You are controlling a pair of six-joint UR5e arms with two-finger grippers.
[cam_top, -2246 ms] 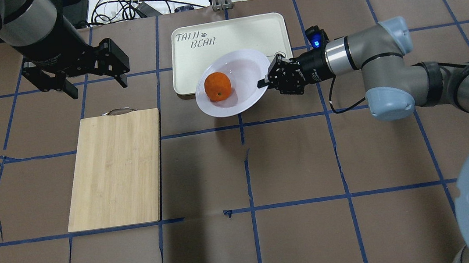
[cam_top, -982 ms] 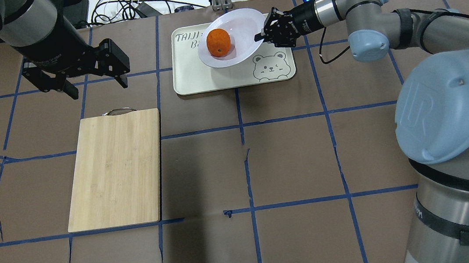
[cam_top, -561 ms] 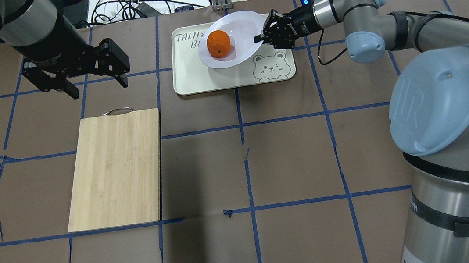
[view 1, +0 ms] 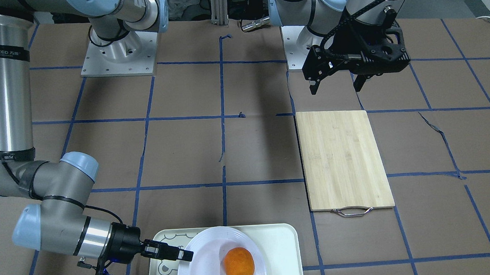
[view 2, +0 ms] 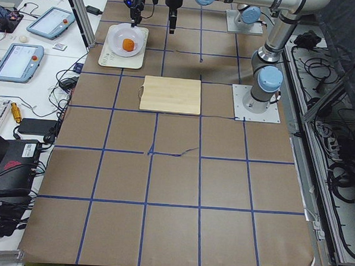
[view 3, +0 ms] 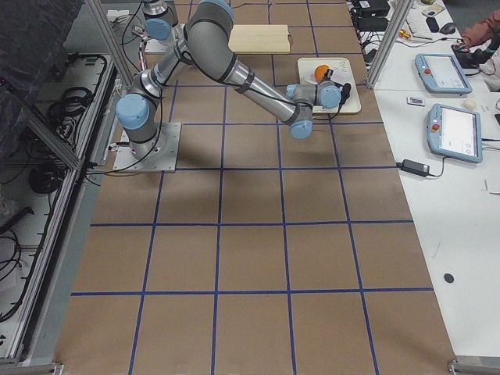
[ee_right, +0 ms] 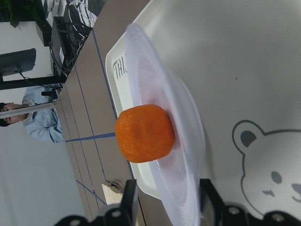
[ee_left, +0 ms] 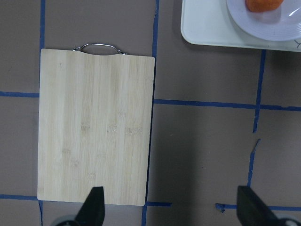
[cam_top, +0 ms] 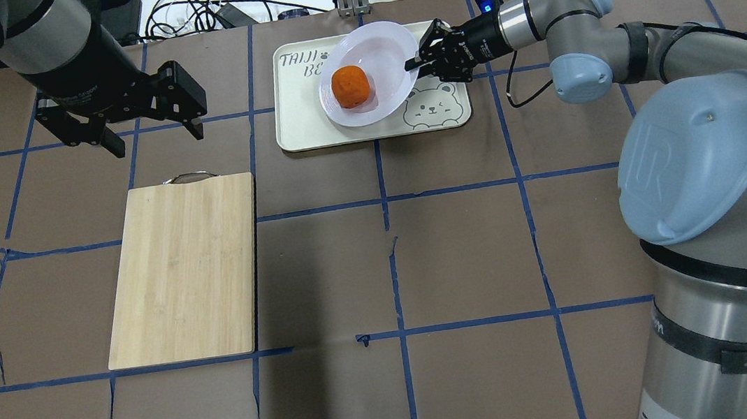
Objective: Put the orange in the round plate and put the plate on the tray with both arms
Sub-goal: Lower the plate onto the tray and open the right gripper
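Overhead exterior view gives you the clearest layout. The tray (cam_top: pixel 307 122) lies flat near the tabletop's (cam_top: pixel 463 255) far edge from the robot, about midway along it. The round plate (cam_top: pixel 390 42) is over the tray, covering much of its middle and reaching its far edge. It sits between the lettering (cam_top: pixel 300 60) at 1 corner and the bear face (cam_top: pixel 431 106) at the opposite corner. You cannot tell whether the plate's underside rests on the tray. The orange (cam_top: pixel 351 86) sits in the plate's sunken centre.

The right gripper (cam_top: pixel 410 65) reaches in low from the tray's right side, with the plate's rim between its 2 jaws. In the right wrist view the jaws stand partly apart, with the rim close against 1 of them. You cannot tell whether they are clamping it.

The left gripper (cam_top: pixel 156 141) hangs above the tabletop's left half, well apart from the tray. Its jaws are spread wide and hold nothing. A bamboo cutting board (cam_top: pixel 183 270) lies flat on the tabletop near it, its metal handle (cam_top: pixel 189 177) at the end nearest the far edge.
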